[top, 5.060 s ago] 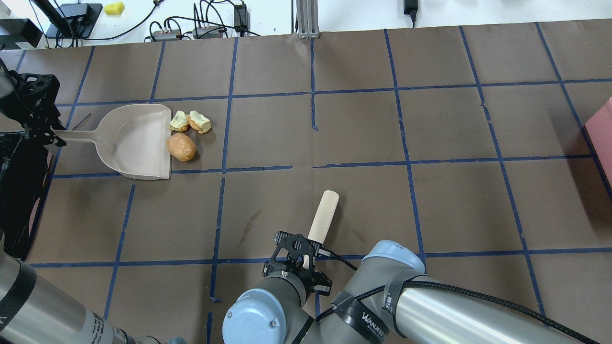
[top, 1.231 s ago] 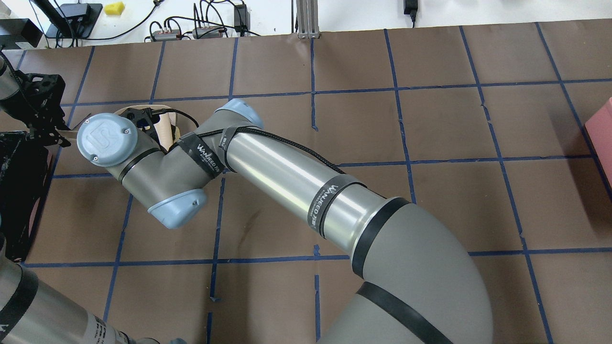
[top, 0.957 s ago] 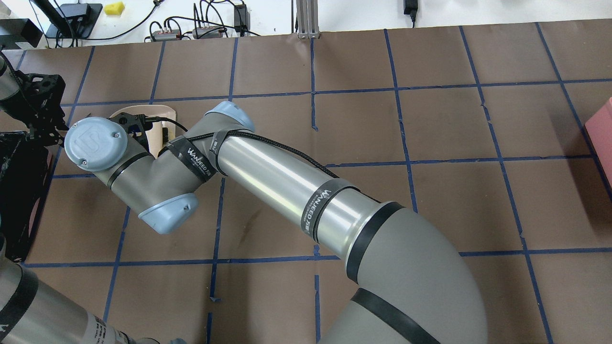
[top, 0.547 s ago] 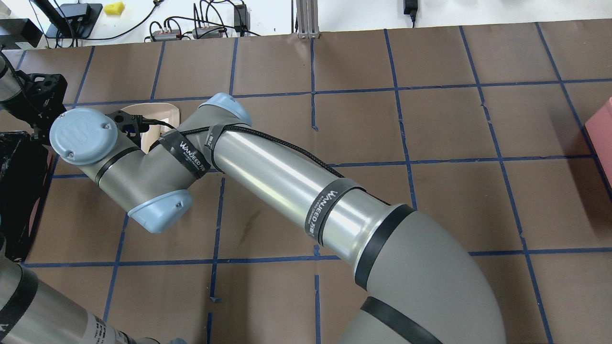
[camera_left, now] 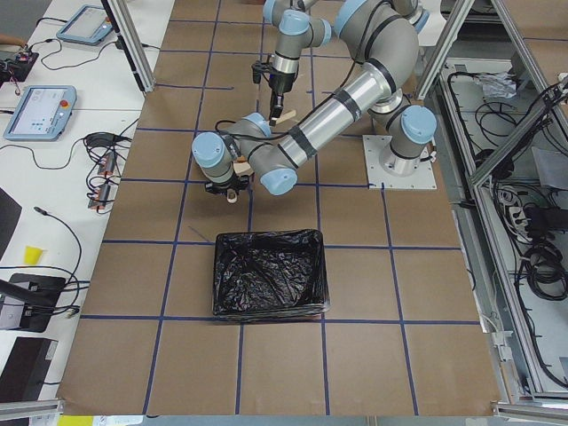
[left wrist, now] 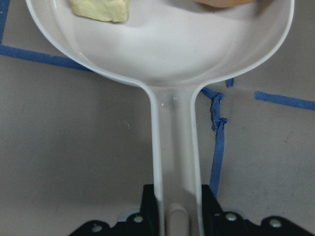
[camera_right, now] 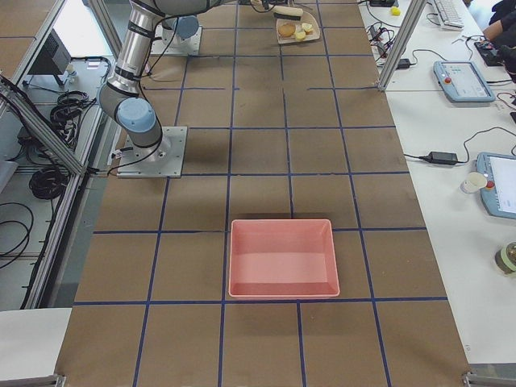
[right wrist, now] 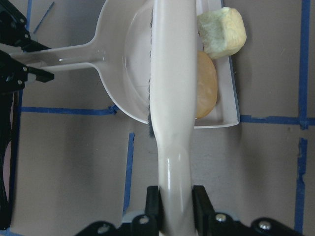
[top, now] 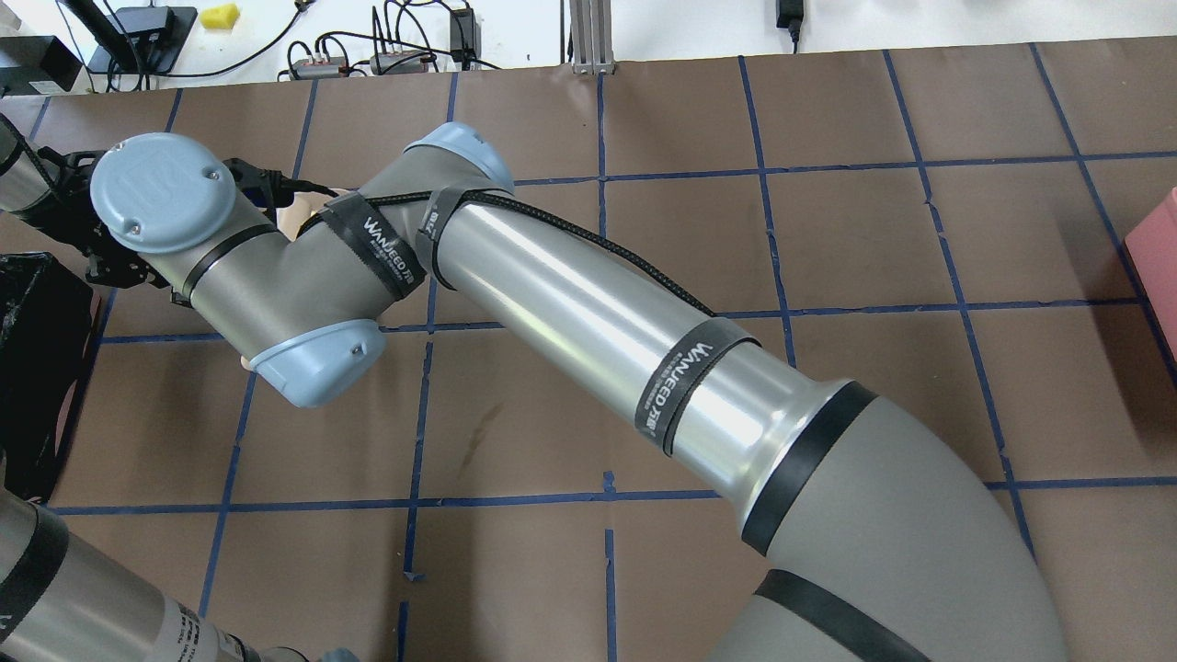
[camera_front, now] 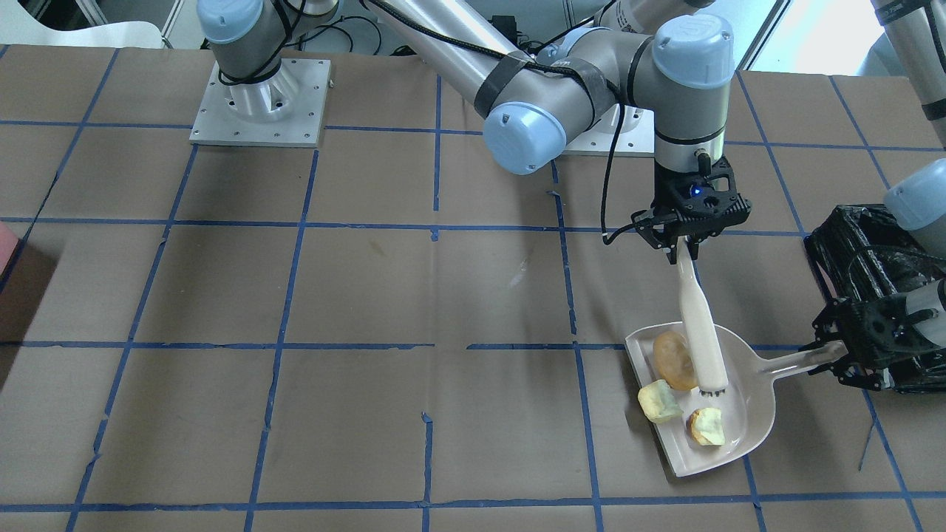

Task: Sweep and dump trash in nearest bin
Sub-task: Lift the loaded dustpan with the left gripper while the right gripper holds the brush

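A beige dustpan (camera_front: 746,414) lies on the table. My left gripper (camera_front: 834,355) is shut on its handle (left wrist: 174,162). My right gripper (camera_front: 684,247) is shut on the beige brush (camera_front: 698,325), whose head hovers over the pan (right wrist: 123,59). The orange-tan potato lump (camera_front: 671,360) and one pale yellow chunk (camera_front: 706,427) lie inside the pan. The other yellow chunk (camera_front: 658,401) sits at the pan's lip (right wrist: 222,32). The black-lined bin (camera_front: 850,244) stands right behind my left gripper. In the overhead view my right arm hides the pan and the trash.
A pink tray-like bin (camera_right: 282,258) stands far off at the table's other end. My right arm (top: 570,303) reaches across the table's middle to the left side. Blue tape lines grid the brown table cover.
The right arm has reached across with the brush, and the trash that lay beside the pan's mouth now lies in or at the pan. In the last second its wrist moved further from the robot.
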Tool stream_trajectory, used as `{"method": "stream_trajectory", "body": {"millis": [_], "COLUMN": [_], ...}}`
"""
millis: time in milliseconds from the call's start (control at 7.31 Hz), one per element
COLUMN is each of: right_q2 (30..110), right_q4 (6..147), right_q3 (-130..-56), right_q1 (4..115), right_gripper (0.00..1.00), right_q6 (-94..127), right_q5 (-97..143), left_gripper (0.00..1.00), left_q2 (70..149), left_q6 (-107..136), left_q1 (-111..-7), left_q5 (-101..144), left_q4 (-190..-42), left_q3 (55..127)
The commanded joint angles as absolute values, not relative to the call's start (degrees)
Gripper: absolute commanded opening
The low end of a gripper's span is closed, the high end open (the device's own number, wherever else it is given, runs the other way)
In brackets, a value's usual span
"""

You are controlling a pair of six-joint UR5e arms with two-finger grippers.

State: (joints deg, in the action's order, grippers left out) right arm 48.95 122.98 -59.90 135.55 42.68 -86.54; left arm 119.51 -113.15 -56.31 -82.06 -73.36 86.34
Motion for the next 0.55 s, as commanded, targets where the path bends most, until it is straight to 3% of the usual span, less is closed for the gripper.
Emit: {"method": "stream_trajectory", "body": {"millis": [0,410], "right_q2": [51.05,50.81], "right_q4": [118.78,118.65], "right_q3": [-60.64,-63.53], "right_q1": [131.33,127.62], "right_gripper": [0.2,0.2], "right_q6": [33.28,26.29], "right_q5": [-89.88,-92.9], "left_gripper": [0.07,0.07], "left_q2": [119.53,118.92], "left_q6": [-112.94,-112.94], "left_q1": [-56.08,-55.99], "left_q5": [-80.86,-79.9], "left_q4": [-73.56,-74.0], "left_q3": [86.48,86.4]}}
